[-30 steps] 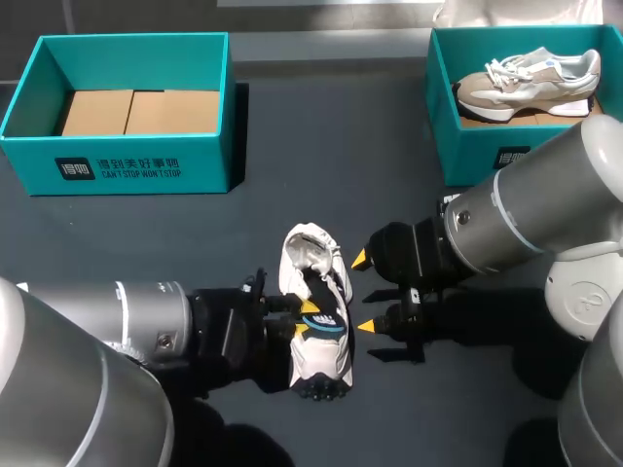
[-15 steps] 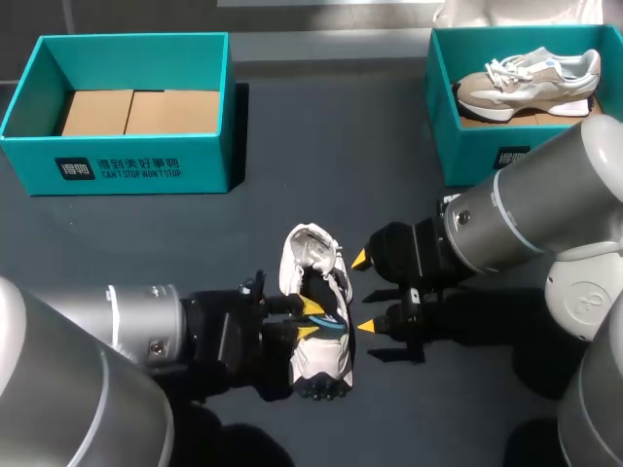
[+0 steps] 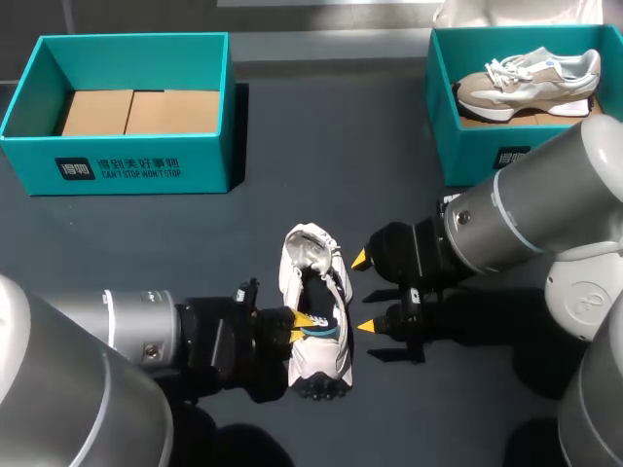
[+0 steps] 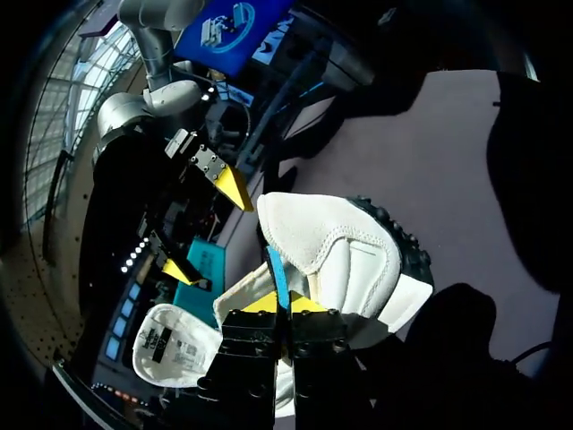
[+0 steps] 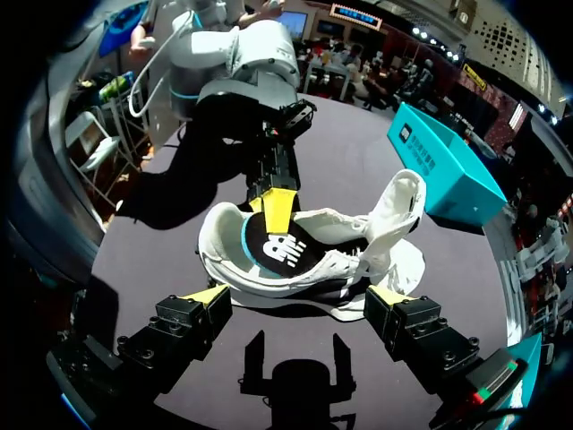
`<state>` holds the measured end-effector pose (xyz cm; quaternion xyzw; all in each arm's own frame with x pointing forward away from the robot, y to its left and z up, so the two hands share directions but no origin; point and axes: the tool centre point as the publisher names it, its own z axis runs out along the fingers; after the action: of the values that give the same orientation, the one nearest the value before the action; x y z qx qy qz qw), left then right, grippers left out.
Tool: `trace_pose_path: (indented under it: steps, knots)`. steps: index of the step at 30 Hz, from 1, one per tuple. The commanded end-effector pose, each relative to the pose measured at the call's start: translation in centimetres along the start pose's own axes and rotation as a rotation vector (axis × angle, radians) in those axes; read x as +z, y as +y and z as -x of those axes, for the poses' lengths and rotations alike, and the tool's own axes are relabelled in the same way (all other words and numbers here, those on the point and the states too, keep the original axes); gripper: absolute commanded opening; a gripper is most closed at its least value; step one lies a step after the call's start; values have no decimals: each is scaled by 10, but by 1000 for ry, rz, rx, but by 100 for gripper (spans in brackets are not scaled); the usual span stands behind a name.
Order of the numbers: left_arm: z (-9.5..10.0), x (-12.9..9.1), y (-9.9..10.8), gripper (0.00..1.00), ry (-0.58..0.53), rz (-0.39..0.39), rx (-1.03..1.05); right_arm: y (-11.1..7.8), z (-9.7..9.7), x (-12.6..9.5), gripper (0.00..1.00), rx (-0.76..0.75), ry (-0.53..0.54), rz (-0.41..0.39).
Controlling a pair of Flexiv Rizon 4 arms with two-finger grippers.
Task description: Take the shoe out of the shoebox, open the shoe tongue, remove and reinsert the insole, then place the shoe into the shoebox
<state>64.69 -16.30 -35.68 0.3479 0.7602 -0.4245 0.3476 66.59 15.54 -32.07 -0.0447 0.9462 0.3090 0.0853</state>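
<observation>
- White shoe (image 3: 326, 355): lies on the dark table (image 3: 321, 165), near its middle, opening upward and dark inside.
- Left gripper (image 3: 305, 319): enters from the left; its 2 yellow tips are closed on the blue-edged end of the insole, in the shoe's opening.
- Right gripper (image 3: 362, 292): enters from the right; its 2 yellow tips stand well apart, just beside the shoe's right side and clear of it.
- Left shoebox (image 3: 136, 161): teal, at the far left, holding only a cardboard insert (image 3: 136, 112).
- Right shoebox (image 3: 467, 151): teal, at the far right, holding 1 beige sneaker (image 3: 531, 83) on its side.
</observation>
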Motion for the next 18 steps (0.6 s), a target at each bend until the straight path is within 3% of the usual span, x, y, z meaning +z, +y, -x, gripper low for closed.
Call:
trace_pose_path:
  steps: [1,2,3,4,13,18]
  knots:
    - [2,0,0,5,-7,-19,-4,0,-2,0,100,0,-3,0]
    - [3,-1,-1,22,-6,-16,0,0,-2,0,100,0,-3,0]
    - [4,-2,-3,34,-5,-18,4,0,-2,0,100,0,-3,0]
    - [7,-4,-5,38,-11,-26,3,0,-2,0,100,0,-3,0]
    - [32,-20,-18,54,-25,-64,20,0,-2,0,100,0,-3,0]
    - [41,-27,-24,63,21,-86,30,0,-2,0,100,0,-3,0]
